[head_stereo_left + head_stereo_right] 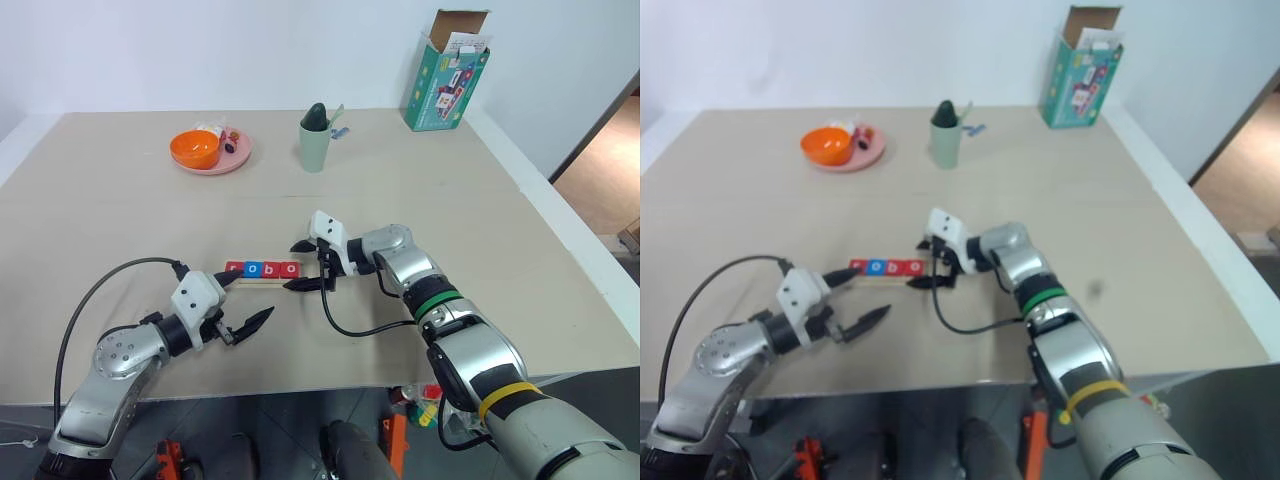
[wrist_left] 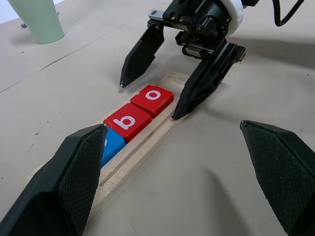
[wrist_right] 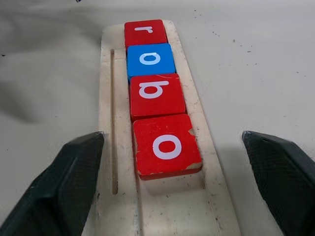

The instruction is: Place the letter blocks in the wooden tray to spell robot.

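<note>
Four letter blocks sit in a row in the wooden tray [image 3: 109, 162] near the middle of a tan-covered table [image 1: 120, 210]: a red "r" block [image 3: 145, 32], a blue "o" block [image 3: 150, 59], a red "b" block [image 3: 156, 94] and a red "o" block [image 3: 166, 145], each touching the next, spelling "robo". The stretch of tray past the red "o", at the end nearest the right gripper [image 1: 308, 266], holds no tile. That gripper reaches in from the robot's right with its two black fingers spread wide, one on each side of the tray's end, pinching nothing; the red "o" lies between the fingertips without either touching it. The left gripper [image 1: 248, 297] hangs just off the tray's opposite end, beside the "r", its fingers likewise spread and holding nothing. At the far side of the table stand a pink plate [image 1: 236, 156] carrying an orange bowl [image 1: 195, 150] and some small items, a pale green cup [image 1: 313, 146] with dark objects poking out of it, and, toward the far right corner, an opened teal cardboard box [image 1: 445, 80]. A black cable [image 1: 345, 327] loops from the right gripper across the table.
</note>
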Controlling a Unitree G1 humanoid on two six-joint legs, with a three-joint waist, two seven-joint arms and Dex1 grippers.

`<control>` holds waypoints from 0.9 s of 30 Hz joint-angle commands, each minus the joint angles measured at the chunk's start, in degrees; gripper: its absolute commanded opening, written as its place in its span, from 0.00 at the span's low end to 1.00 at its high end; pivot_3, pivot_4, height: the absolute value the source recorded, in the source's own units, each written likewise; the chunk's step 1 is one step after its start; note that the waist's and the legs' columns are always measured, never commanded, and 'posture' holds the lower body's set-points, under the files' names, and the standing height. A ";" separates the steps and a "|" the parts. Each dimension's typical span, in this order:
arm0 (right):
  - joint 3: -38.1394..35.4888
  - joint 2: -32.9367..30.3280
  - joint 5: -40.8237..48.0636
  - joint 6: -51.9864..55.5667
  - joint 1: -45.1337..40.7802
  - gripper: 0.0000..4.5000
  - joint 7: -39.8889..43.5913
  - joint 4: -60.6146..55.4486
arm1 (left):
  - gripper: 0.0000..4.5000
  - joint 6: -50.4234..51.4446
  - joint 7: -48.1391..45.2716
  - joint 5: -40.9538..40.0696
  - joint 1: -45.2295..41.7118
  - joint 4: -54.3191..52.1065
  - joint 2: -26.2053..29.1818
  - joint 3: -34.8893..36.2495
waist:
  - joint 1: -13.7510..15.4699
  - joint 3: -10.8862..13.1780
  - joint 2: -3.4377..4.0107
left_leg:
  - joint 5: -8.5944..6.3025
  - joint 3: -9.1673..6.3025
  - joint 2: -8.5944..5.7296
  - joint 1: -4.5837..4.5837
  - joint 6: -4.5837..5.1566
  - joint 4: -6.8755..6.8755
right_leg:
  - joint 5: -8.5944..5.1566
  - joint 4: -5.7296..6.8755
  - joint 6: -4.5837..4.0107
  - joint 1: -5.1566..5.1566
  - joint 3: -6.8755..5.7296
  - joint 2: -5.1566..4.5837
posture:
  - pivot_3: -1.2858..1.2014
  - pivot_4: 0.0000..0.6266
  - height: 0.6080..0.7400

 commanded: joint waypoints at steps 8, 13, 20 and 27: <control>-8.26 -2.64 7.28 11.65 2.32 0.99 -5.50 -16.84 | 1.00 -3.58 -2.39 0.85 -0.55 -0.98 1.12 -0.44 | 0.12 0.01 0.02 | 0.00 -0.01 0.00 -0.09 0.00 0.00 | 0.01 0.00 0.00 -0.07 0.00 -0.01 | 0.52 0.24 1.00; -14.77 -4.05 8.51 20.08 11.43 0.99 -20.57 -37.67 | 1.00 -3.87 -5.69 -0.49 -1.56 -1.06 2.08 -0.91 | 0.26 0.01 0.01 | -0.03 -0.07 -0.03 -0.19 -0.05 -0.03 | -0.06 0.00 -0.07 -0.11 -0.07 -0.05 | 0.52 0.24 1.00; -20.03 -0.58 4.14 23.13 25.77 0.99 -44.17 -54.32 | 1.00 -3.52 -8.47 -0.66 -4.47 0.07 2.76 -2.07 | 0.15 0.00 0.01 | -0.05 -0.05 -0.04 -0.34 -0.09 -0.04 | -0.13 0.01 0.05 -0.27 -0.02 -0.04 | 0.52 0.24 1.00; -19.67 0.84 3.34 22.78 30.87 0.99 -51.93 -53.06 | 1.00 -2.79 -8.87 -1.34 -6.98 1.21 1.69 -2.83 | -0.01 0.01 0.01 | -0.02 0.01 -0.04 -0.25 -0.11 -0.02 | -0.02 0.01 0.08 -0.26 0.09 0.00 | 0.52 0.24 1.00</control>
